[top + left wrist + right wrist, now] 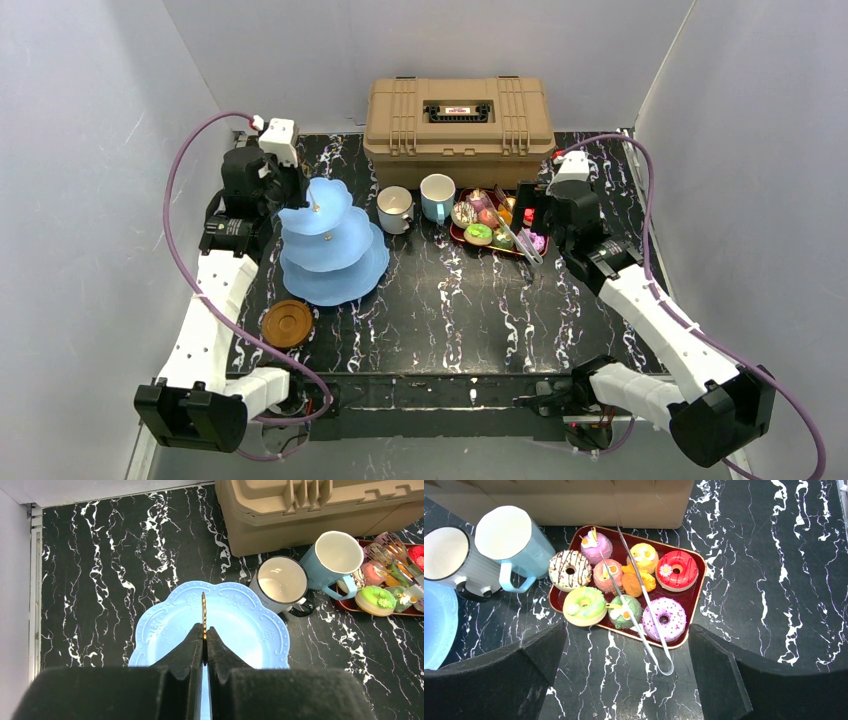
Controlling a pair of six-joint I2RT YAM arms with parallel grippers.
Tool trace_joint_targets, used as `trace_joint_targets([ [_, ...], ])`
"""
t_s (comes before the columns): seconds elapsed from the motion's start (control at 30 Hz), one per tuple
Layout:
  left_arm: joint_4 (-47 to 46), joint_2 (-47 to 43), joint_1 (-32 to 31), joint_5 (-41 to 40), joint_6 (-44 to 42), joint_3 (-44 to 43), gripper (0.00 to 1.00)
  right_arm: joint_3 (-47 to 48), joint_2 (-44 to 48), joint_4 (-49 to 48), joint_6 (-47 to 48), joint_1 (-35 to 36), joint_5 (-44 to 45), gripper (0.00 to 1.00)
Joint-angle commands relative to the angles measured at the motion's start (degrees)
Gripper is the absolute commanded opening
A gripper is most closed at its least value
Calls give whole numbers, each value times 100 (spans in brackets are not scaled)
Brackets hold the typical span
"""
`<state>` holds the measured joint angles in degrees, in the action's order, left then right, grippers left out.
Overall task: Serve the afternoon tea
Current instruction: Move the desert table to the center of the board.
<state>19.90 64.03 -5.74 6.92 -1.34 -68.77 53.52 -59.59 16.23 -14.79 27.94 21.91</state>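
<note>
Your left claw [204,634] is pinched fully shut on the thin gold spindle [203,611] rising from the top tier of the light-blue cake stand [240,625]. The stand sits at the left of the table, just left of the mugs, with nothing showing on its three tiers. It looks like thin moulded plastic: light and stiff, but tall for its base. Held only by that slim post it will likely want to swing or tip, so move it slowly and keep it upright.

Your right claw [626,630] hangs spread as wide as it goes above the dark-red tray [696,597], gripping nothing. The tray holds the toy donuts and cakes [584,605], packed touching one another, and the metal tongs [644,612] lie across them with the loop end past the near rim. The toys look light and perhaps soft – take each across its sides, gently.

The white mug [280,580] and light-blue mug [339,552] stand side by side before the tan toolbox [458,117], both empty. A brown saucer [288,323] lies bare near the stand's front.
</note>
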Motion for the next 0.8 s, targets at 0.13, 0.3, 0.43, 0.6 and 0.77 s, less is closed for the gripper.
trace_joint_targets([
  [0.13,123,-344,-41,287,14,13,24,-237,-62,-223,-6,36,138,100],
  [0.3,375,-346,-50,337,90,-165,69,-321,-469,-281,-33,36,376,100],
  [0.43,773,-286,-52,501,244,-440,89,-531,-795,-656,53,36,629,100],
  [0.6,1040,-234,-50,598,317,-819,98,-646,-1356,-1090,206,36,671,100],
  [0.77,1544,-48,-50,717,292,-1385,98,-548,-1860,-1406,403,-69,340,100],
])
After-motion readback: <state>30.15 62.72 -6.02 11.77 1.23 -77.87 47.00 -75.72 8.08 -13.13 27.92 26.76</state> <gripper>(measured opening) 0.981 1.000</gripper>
